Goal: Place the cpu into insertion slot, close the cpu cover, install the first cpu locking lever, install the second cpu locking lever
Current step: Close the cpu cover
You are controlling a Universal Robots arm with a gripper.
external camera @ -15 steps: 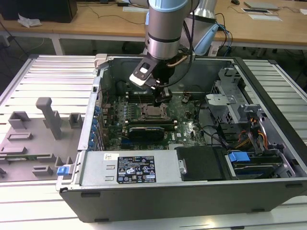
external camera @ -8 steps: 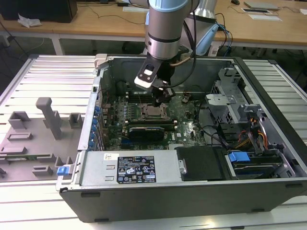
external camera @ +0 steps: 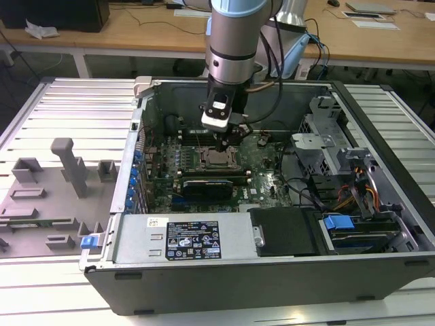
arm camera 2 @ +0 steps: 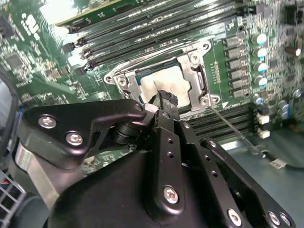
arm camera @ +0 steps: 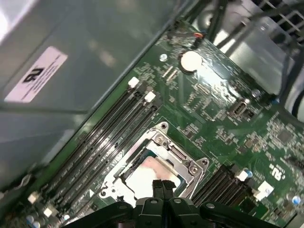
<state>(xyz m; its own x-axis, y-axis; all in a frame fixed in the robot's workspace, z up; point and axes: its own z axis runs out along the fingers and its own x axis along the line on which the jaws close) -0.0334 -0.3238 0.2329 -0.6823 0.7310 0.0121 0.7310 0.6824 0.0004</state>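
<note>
Surface point(external camera: 75, 102): pale metal top of long parallel slats, with a dark frame along its edges.
Middle to the exterior view's right: 1 dark grey computer case point(external camera: 272, 285), lying on its side with the open face up, resting straight on the slats.
Exterior view's left: 1 flat grey tray point(external camera: 41, 204), just beside the case, carrying low grey blocks and 1 tall upright post point(external camera: 68, 163).
Bare slats: behind the tray, in front of it, and in a strip past the case on the exterior view's right.
</note>
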